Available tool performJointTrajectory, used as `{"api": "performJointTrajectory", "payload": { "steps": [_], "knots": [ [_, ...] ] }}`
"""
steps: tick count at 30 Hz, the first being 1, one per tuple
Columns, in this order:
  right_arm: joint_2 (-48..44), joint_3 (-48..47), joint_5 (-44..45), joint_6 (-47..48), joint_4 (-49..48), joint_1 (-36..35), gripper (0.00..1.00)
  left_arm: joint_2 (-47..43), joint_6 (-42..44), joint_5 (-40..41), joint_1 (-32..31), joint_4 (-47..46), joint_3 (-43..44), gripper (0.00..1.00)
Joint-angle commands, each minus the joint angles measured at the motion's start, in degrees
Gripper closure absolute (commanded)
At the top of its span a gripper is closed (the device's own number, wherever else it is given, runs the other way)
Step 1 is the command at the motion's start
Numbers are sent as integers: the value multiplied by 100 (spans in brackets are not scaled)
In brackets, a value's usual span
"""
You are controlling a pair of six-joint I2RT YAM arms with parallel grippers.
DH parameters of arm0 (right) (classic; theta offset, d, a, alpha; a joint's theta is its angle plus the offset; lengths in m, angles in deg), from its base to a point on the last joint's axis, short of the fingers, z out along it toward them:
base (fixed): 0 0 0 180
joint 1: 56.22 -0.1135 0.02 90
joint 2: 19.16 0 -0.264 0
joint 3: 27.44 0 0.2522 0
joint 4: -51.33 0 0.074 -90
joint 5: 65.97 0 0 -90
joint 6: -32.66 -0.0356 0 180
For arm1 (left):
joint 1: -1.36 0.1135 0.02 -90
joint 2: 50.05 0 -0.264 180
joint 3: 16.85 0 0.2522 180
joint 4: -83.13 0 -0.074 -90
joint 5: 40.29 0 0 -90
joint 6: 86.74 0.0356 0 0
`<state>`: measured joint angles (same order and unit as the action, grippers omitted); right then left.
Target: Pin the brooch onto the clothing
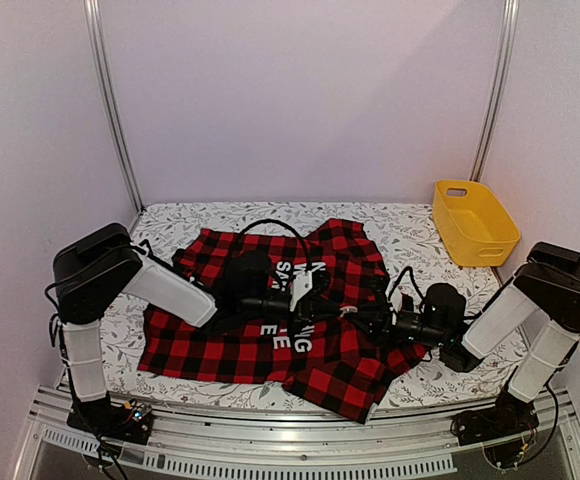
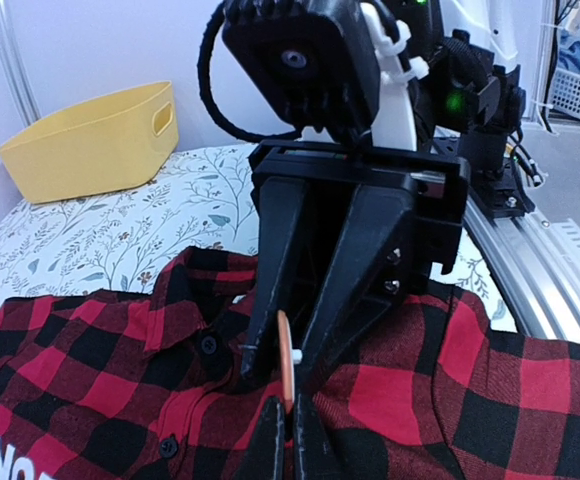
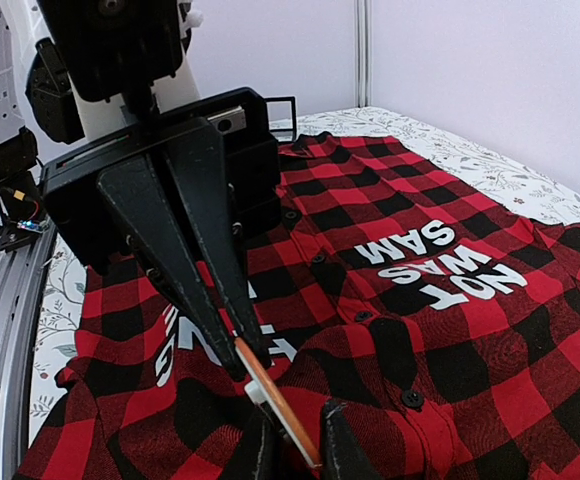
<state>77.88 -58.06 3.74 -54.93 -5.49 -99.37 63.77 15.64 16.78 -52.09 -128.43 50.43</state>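
Together, left gripper (image 2: 288, 425) and right gripper (image 3: 300, 432) both pinch one brooch (image 3: 273, 398) over one shirt (image 3: 420, 200).

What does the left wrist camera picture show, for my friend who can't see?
The left pincer and right pincer meet tip to tip, both pinching a small round orange brooch over the red-and-black checked shirt. A yellow basket sits behind.

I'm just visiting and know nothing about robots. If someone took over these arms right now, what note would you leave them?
Grippers: left gripper shut, tips at the edge of the brooch. The right gripper is part open, holding the brooch, one finger each side of the disc.
Things: checked flannel shirt spread on the table, under both grippers.
Done: brooch held over the shirt front.
Left: pinning. Whether the pin has entered the fabric cannot be seen.
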Motion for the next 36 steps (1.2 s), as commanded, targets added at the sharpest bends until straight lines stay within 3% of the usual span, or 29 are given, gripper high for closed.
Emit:
{"api": "performJointTrajectory", "payload": {
  "steps": [1, 7, 22, 36],
  "knots": [
    [-152, -199, 109, 121, 85, 125, 83, -154, 23, -176, -38, 205, 13, 100],
    [-147, -346, 28, 337, 453, 124, 84, -98, 65, -238, -48, 361, 139, 100],
    [-264, -249, 339, 192, 350, 128, 92, -64, 134, -201, -85, 515, 234, 100],
    [-417, -10, 150, 378, 305, 155, 82, -95, 90, -12, -54, 469, 168, 100]
  ]
}}
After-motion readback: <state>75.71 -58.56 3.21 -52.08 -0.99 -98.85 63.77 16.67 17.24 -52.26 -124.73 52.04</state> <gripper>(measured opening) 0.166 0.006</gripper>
